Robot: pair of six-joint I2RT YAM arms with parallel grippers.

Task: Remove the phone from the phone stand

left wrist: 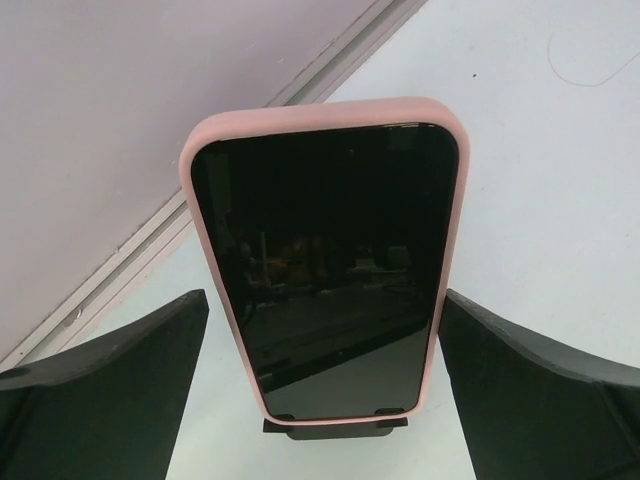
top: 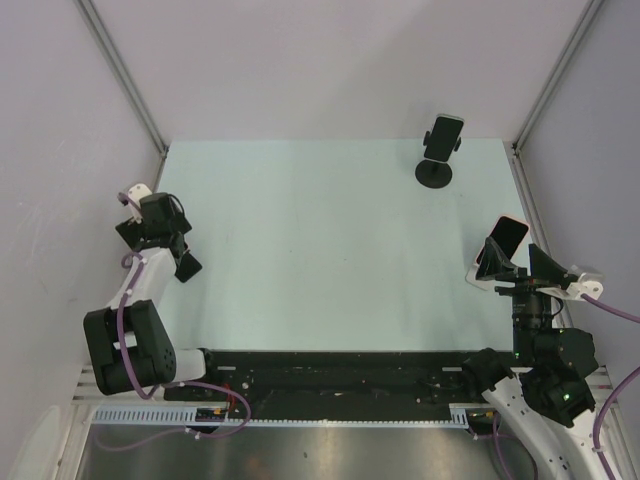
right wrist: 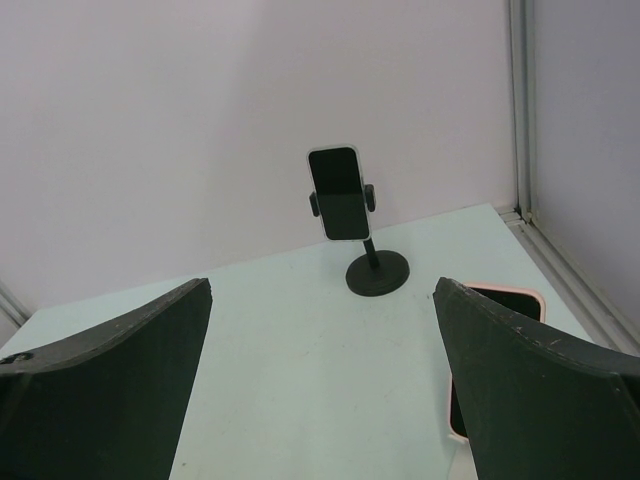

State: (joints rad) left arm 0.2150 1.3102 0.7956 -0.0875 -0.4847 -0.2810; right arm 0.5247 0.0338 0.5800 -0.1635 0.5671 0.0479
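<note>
A dark-screened phone (top: 443, 134) in a light case is clamped upright in a black phone stand (top: 434, 173) with a round base, at the table's back right. The right wrist view has this phone (right wrist: 340, 192) and its stand (right wrist: 378, 273) far ahead, centred between the fingers. My right gripper (top: 515, 258) (right wrist: 322, 285) is open and holds nothing. A pink-cased phone (top: 508, 235) (right wrist: 505, 300) leans just beside its right finger. In the left wrist view a pink-cased phone (left wrist: 325, 260) rests on a small black rest (left wrist: 335, 427) between the fingers of my open left gripper (left wrist: 325, 300) (top: 158, 250), untouched.
White walls with metal corner rails (top: 125, 75) enclose the pale green table (top: 320, 250) on the left, back and right. A black rail (top: 330, 375) runs along the near edge between the arm bases. The left wall's base strip (left wrist: 150, 240) passes close behind the pink phone.
</note>
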